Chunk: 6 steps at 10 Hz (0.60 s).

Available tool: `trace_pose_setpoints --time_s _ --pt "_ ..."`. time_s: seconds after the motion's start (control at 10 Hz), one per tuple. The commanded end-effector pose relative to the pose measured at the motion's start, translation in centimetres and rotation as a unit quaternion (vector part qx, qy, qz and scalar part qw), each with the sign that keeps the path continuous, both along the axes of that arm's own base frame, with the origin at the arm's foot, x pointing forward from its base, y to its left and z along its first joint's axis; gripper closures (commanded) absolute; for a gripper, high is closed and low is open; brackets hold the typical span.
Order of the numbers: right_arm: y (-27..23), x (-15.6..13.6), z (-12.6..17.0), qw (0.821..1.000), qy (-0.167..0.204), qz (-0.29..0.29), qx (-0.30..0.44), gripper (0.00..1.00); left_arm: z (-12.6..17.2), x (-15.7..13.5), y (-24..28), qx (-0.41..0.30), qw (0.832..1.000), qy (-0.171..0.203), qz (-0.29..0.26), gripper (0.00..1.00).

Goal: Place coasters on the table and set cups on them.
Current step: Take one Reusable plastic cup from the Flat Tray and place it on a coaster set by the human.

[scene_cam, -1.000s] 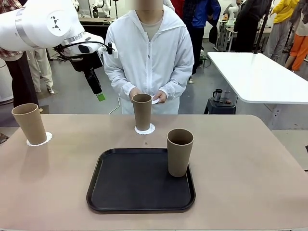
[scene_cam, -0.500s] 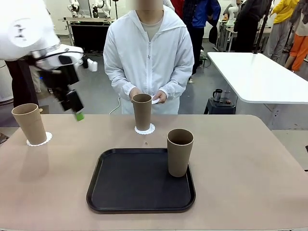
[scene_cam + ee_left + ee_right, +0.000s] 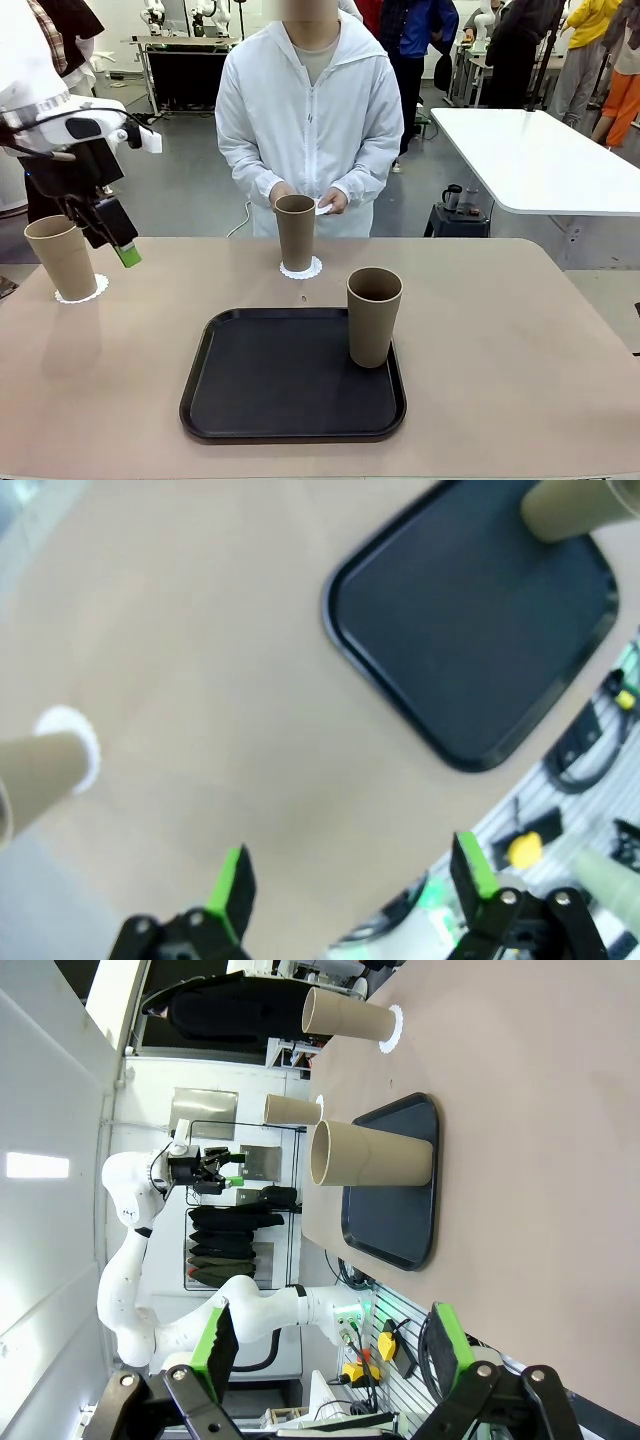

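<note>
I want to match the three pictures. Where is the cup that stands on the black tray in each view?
Front view: the cup stands right of centre, on the far right corner of the black tray.
Left wrist view: the cup is at the top right, cut off by the picture's edge.
Right wrist view: the cup appears sideways near the centre.
Shared landmark: the black tray under it.

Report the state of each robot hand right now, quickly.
Left hand: open, holding nothing.
Right hand: open, holding nothing.
</note>
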State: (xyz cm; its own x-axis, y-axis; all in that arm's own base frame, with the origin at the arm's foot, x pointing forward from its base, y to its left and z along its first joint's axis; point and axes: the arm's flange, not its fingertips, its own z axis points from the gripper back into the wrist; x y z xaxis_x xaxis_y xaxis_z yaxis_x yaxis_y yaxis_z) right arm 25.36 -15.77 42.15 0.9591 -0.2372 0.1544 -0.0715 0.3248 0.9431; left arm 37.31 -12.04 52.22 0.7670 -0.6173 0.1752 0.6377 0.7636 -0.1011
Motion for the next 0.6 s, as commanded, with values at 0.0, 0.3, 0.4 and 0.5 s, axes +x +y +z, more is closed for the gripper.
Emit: trace_pose_setpoints --time_s 0.0,0.3,0.4,0.5 --pt "0.0 0.0 0.1 1.0 -0.004 0.0 0.007 0.0 1.4 2.4 4.6 -0.177 0.984 0.022 0.009 0.0" --pt "0.0 0.0 0.1 1.0 -0.004 0.0 0.007 0.0 1.8 5.6 14.4 -0.41 0.908 0.057 0.059 0.0" --pt "0.0 0.0 0.1 1.0 -0.004 0.0 0.007 0.0 0.9 5.1 17.5 -0.448 0.889 0.057 0.076 0.0" --pt "0.0 0.0 0.1 1.0 -0.004 0.0 0.007 0.0 -0.2 4.5 20.5 -0.474 0.873 0.062 0.092 0.0"
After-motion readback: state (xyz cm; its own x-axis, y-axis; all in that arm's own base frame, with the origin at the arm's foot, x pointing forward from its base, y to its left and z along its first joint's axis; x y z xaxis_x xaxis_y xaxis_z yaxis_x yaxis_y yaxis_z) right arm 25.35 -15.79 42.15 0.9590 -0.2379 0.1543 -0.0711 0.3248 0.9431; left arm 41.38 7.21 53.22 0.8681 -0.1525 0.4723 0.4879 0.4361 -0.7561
